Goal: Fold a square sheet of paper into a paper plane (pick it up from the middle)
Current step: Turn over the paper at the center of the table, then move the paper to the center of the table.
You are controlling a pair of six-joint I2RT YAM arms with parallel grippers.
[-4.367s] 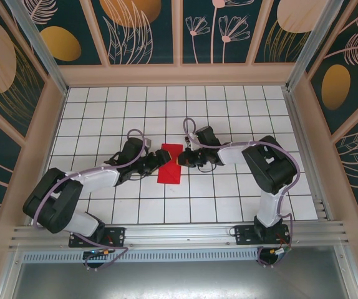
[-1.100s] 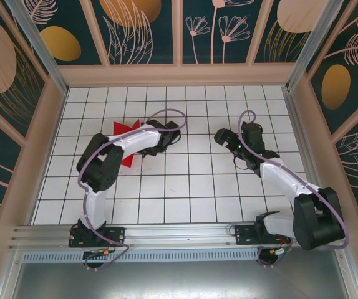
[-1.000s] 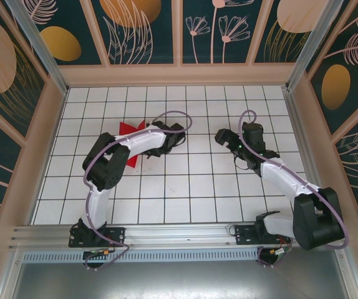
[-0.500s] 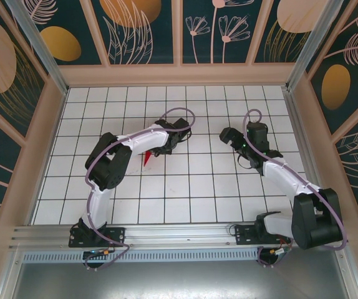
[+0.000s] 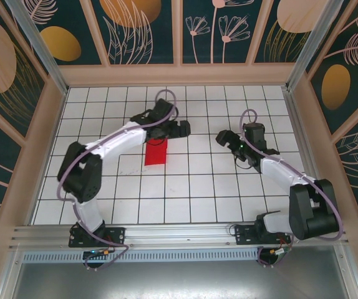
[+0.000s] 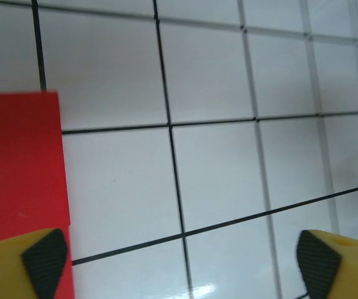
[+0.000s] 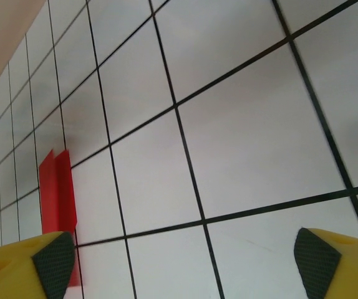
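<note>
The square sheet of paper, bright red, lies flat on the white tiles, folded into a narrow oblong with square corners. A pointed paper plane is out of view. My left gripper hovers just behind and to the right of the paper, open, with nothing between its fingers. In the left wrist view the paper fills the left edge beside the left gripper. My right gripper is open about two tiles to the right. Its wrist view has the paper at far left, past the right gripper.
The white grid-tiled table is fenced by low beige walls on three sides, with a metal rail at the near edge. Both arms reach over the middle rows.
The left gripper has opened and let go of the red paper, which now lies flat near the middle. The left arm swung right and back. The right gripper moved right and up.
</note>
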